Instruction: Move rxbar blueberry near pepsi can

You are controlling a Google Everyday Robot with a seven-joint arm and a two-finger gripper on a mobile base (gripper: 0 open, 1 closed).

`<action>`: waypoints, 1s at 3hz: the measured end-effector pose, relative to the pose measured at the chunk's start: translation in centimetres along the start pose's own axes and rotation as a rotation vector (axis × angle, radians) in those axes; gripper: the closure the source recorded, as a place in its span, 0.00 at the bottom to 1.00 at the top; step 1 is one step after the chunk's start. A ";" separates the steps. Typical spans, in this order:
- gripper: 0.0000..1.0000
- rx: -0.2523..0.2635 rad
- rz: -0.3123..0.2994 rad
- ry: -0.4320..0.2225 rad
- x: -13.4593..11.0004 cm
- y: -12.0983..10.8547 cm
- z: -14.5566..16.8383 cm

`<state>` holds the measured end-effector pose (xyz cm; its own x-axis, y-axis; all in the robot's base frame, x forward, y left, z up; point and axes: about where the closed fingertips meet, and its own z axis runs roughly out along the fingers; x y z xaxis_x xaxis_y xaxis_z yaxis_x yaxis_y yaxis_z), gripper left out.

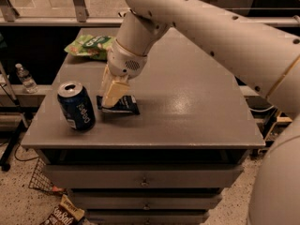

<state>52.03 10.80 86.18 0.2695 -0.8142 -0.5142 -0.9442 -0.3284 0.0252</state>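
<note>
**Task status.** Judged close to complete.

- Location of the rxbar blueberry (pixel 125 106): flat on the counter (pixel 187 102), toward the front-left corner. Sits just beside the pepsi can (pixel 76 106), on the side away from the left edge, with a narrow strip of bare top between them.
- Remaining, as a judgement: a straight lift clear. Avoid dragging the bar or nudging the can.

**Gripper** (pixel 114 96)**.** Down on the left half of the bar, hiding that part of the wrapper. Spread or pinching: cannot tell from this view.

**Materials, textures, shapes.**

- Bar: thin, flat rectangle in a dark navy film wrapper with pale print and a slight sheen. Likely slippery and easy to slide.
- Can: upright cylinder near the left edge, in glossy blue aluminium with a silver top and white lettering running up the side. Likely light and easy to tip.
- Counter: smooth grey top with a dull finish and a soft glare patch near the middle. Drawer fronts below the front edge.
- Chip bag (pixel 89 46): green, crinkled and puffy, at the back-left corner, well apart from the work.
- Arm (pixel 197 18): rounded cream shells, hard and smooth, reaching in from the right and back edges.
</note>
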 end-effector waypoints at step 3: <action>0.00 0.044 0.015 0.012 0.8 1.2 -1.1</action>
<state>51.33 9.22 86.67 0.2575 -0.8245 -0.5039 -0.9554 -0.2953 -0.0050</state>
